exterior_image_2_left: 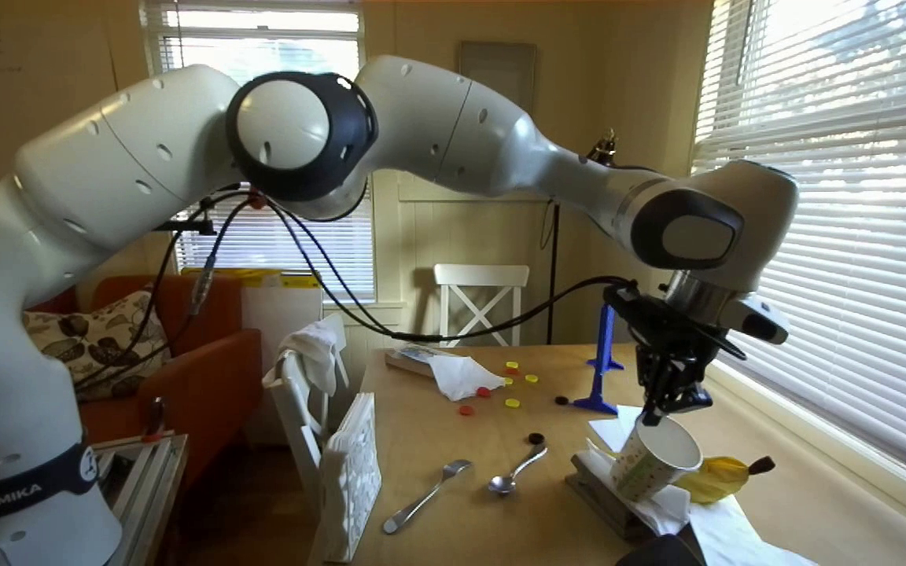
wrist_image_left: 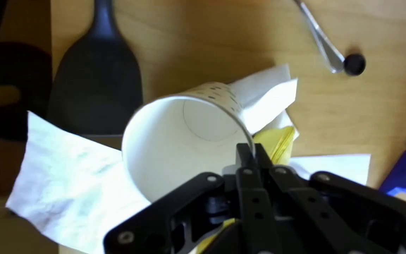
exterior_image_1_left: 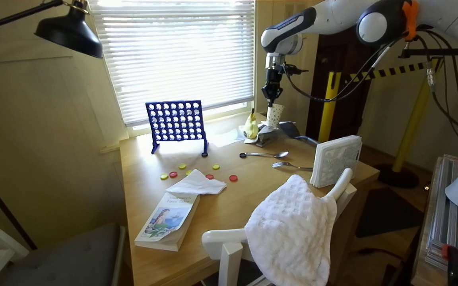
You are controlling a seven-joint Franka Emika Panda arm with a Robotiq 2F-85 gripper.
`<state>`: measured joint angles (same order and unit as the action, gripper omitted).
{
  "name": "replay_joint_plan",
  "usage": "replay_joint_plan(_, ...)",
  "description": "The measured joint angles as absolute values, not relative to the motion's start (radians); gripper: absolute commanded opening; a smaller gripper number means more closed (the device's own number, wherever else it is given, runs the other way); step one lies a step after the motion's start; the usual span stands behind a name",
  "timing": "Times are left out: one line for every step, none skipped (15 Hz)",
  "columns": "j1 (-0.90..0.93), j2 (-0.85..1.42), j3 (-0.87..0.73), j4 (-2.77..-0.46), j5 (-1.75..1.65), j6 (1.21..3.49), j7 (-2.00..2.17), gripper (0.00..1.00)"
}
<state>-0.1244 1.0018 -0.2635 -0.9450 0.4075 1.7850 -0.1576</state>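
Between fingertips (wrist_image_left: 244, 154), a tilted cup (exterior_image_2_left: 642, 469)

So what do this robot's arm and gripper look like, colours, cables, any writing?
The rounded arm is glossy white, with dark joint housings bearing pale caps. White "EMIKA" lettering marks a black band low down. An orange fitting sits partway along, black cables loop below, and a silver collar leads to the black gripper with slim fingers.

Both exterior views share a table (exterior_image_1_left: 229, 212) (from different sides), the wrist view closely overlooking a cup (wrist_image_left: 167, 141).
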Motion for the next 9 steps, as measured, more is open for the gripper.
replay_joint_plan(-0.111, 0.978, -0.288, -0.987, 0.408, 1.851, -0.147, 0.01)
replay_joint_plan(-0.099, 0.955, -0.310, -1.028, 0.408, 1.905, -0.132, 0.01)
replay_joint_plan(-0.088, 0.931, -0.329, -1.070, 0.408, 1.947, -0.115, 0.01)
replay_joint_plan(-0.079, 0.905, -0.339, -1.111, 0.412, 1.970, -0.109, 0.01)
replay_joint_plan(-0.075, 0.877, -0.341, -1.152, 0.418, 1.981, -0.108, 0.01)
replay_joint_plan(-0.072, 0.847, -0.338, -1.194, 0.431, 1.983, -0.115, 0.01)
replay_joint_plan(-0.071, 0.817, -0.333, -1.236, 0.445, 1.983, -0.126, 0.03)
replay_joint_plan(-0.083, 0.797, -0.310, -1.253, 0.422, 1.984, -0.123, 0.03)
replay_joint_plan(-0.102, 0.795, -0.280, -1.250, 0.401, 1.986, -0.113, 0.03)
